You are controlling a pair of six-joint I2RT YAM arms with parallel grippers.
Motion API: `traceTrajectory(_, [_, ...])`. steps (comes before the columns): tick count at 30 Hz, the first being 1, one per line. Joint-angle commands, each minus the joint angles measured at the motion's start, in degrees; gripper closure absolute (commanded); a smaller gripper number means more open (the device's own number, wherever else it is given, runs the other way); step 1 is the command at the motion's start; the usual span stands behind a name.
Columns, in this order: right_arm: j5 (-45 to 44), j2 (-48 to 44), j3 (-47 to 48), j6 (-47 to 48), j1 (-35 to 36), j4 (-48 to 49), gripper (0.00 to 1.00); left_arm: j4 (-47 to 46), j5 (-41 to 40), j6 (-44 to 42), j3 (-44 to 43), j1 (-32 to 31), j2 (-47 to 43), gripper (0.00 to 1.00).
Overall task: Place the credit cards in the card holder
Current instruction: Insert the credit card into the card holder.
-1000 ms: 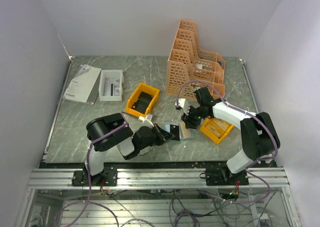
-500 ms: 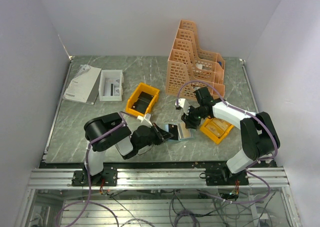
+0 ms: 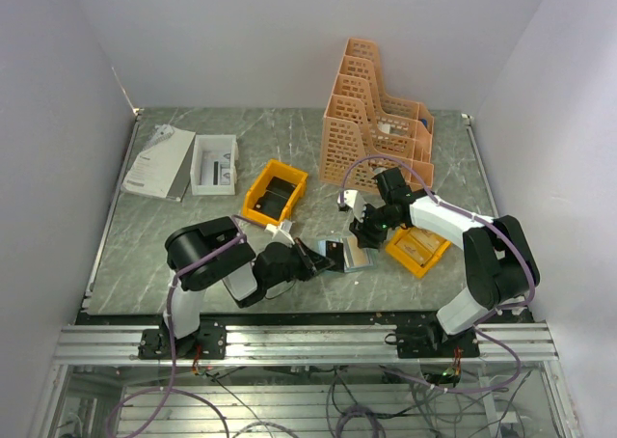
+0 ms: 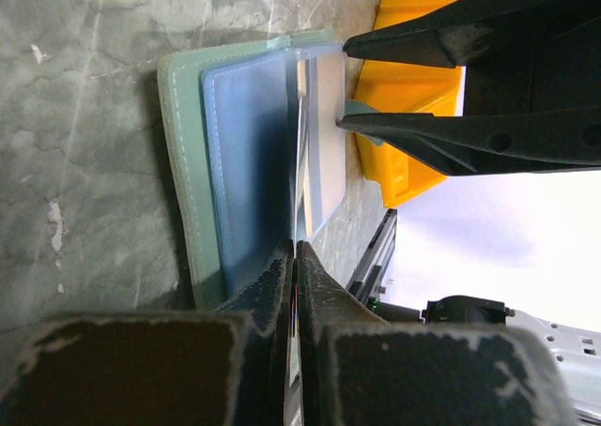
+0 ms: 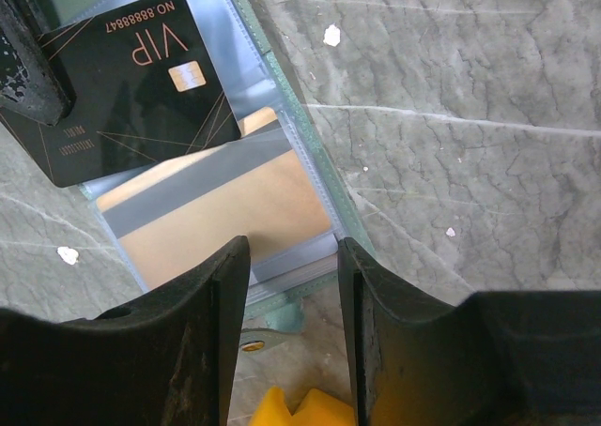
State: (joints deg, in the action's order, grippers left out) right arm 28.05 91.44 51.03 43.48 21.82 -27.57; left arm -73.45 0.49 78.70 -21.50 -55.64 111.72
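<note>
Black-fingered, the left gripper [image 4: 294,254] is pinched together on a black card at the card holder [image 4: 178,163], which lies open on the marble table [image 4: 75,88]. The right wrist view shows the black VIP card [image 5: 131,79] and a tan card [image 5: 225,210] there, with the right gripper [image 5: 293,248] spread apart astride the holder's edge. Overhead, both cards can be made out.

Quick tally from what showed:
- arms: 2, left arm [image 3: 207,255] and right arm [image 3: 482,255]
- card holder [image 4: 178,163]: just 1
- cards: counted 2, black card [image 5: 131,79] plus tan card [image 5: 225,220]
- yellow bins: 2, left bin [image 3: 253,205] and right bin [image 3: 424,267]
- stuff in right bin was too small to count
- file rack [image 3: 362,120]: 1
- white box [image 3: 201,163]: 1
- booklet [image 3: 159,163]: 1
</note>
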Motion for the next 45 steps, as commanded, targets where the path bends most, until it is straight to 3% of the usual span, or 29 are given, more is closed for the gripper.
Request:
traceTrajectory(1, [-1.86,1.67,-0.14,0.72,-0.2,-1.35,0.58,-0.47,1.18,-0.47,-1.08,0.2,0.64,0.93])
traceTrajectory(25, [-1.77,1.3,-0.14,0.8,-0.2,-1.4,0.58,1.76,2.02,-1.74,-4.29,0.69,1.95,0.93])
traceTrajectory(45, [-1.73,1.57,-0.15,0.81,-0.2,-1.44,0.58,-8.01,-0.23,-0.82,-2.92,-0.04,6.85,0.93])
